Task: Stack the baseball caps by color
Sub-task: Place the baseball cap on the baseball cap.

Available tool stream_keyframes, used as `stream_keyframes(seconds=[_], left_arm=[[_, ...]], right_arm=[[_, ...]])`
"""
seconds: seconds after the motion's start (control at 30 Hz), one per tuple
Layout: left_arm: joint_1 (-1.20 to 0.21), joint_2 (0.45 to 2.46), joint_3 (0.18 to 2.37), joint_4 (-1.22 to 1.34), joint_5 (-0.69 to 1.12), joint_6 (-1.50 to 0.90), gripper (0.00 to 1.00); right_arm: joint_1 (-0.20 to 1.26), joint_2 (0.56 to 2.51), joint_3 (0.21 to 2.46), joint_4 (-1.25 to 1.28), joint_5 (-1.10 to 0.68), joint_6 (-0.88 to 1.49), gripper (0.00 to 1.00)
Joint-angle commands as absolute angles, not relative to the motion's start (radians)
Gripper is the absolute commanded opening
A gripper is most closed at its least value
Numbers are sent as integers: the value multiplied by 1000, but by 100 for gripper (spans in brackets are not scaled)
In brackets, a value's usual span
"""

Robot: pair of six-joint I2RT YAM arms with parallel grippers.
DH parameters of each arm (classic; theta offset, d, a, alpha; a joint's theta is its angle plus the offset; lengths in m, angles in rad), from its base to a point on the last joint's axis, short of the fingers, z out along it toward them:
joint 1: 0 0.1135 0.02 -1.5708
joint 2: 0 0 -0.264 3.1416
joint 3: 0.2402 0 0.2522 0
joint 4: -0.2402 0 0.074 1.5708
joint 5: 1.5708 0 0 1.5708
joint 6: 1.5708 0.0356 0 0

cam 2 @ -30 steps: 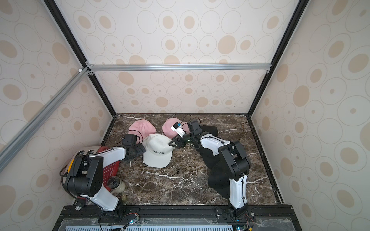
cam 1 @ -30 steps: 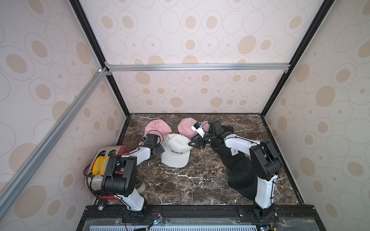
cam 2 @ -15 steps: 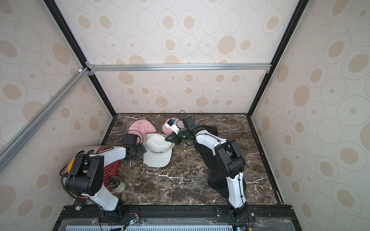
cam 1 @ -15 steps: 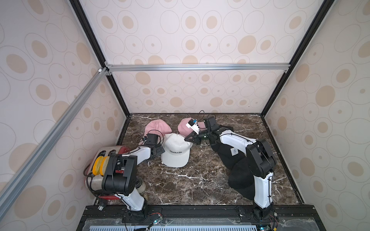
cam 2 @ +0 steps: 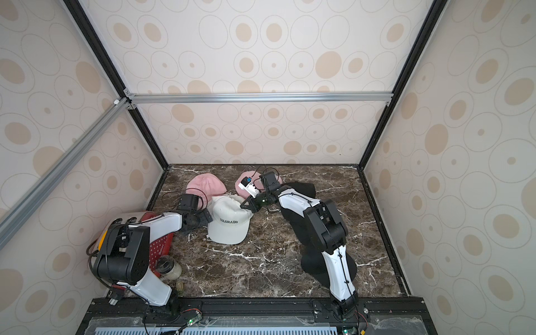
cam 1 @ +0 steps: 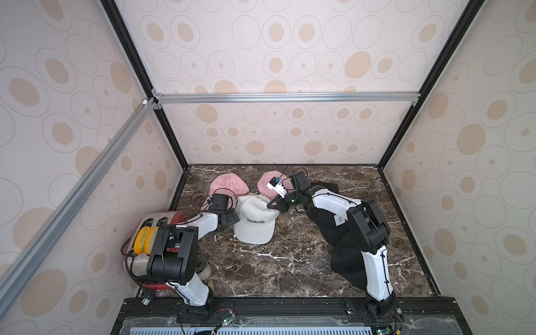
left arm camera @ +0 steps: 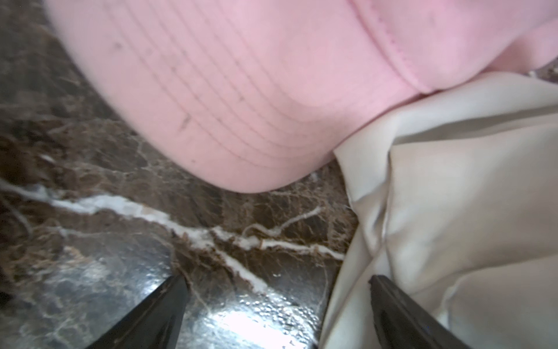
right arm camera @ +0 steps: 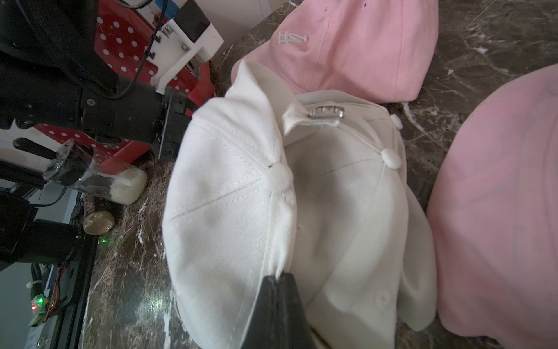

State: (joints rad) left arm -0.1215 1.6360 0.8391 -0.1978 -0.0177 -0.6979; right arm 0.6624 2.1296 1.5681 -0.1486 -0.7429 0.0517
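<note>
Now: R fingers (right arm camera: 273, 305) clamped tight, a pleat of white crown cloth caught btwn the tips. A sec ago those jaws stood half open just off the stack's far edge; since then they've slid in and shut. So R gripper (cam 1: 276, 204) has hold of the top cap of the white cap stack (cam 1: 255, 223), at the crown side away from the brim. Wrist view shows more than one white crown nested, buttons offset, so not squared up.

L fingers (left arm camera: 163, 308) spread wide, only marble table (left arm camera: 120, 211) btwn them. One tip sits over white cloth; touching or not, can't tell. L gripper (cam 1: 232, 218) sits at the stack's side, same as a sec ago.

Around the stack:
- Pink cap (cam 1: 229, 185) is just behind, its brim meeting the white cloth.
- Second pink cap (cam 1: 265, 184) is also behind, apart from the first, partly under R wrist.
- Black caps (cam 1: 327, 232) lie off to the R-arm side, overlapping, under that arm.

Read: whites look gathered. The pinch prob. means a lift or tug to true up the top cap. Thin bite on soft cloth, so it may slip. Pinks not yet stacked.
</note>
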Motion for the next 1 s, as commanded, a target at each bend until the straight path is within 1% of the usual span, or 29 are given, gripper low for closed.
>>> stream_keyframes(seconds=[0.0,0.23,0.37,0.43,0.53,0.67,0.77,0.97], left_arm=[[-150,1654,818,-176,85,-669,96],[-162,1602,779,-175,127,-669,96],[-162,1537,767,-211,99,-662,96],[-161,1487,777,-263,37,-658,97],[-162,1404,785,-330,-114,-680,98],[-161,1312,763,-340,-216,-715,99],[-161,1272,758,-333,-206,-714,98],[-162,1243,753,-299,-95,-717,98]], right_arm=[[667,2073,1494,-141,-731,85,0],[673,1970,1360,-73,-727,148,0],[675,1939,1335,-55,-695,169,0],[675,1931,1343,-54,-671,177,0],[677,1939,1367,-55,-646,191,0],[678,1973,1406,-73,-633,201,0],[684,1994,1437,-90,-631,201,0],[705,2019,1484,-132,-631,172,3]])
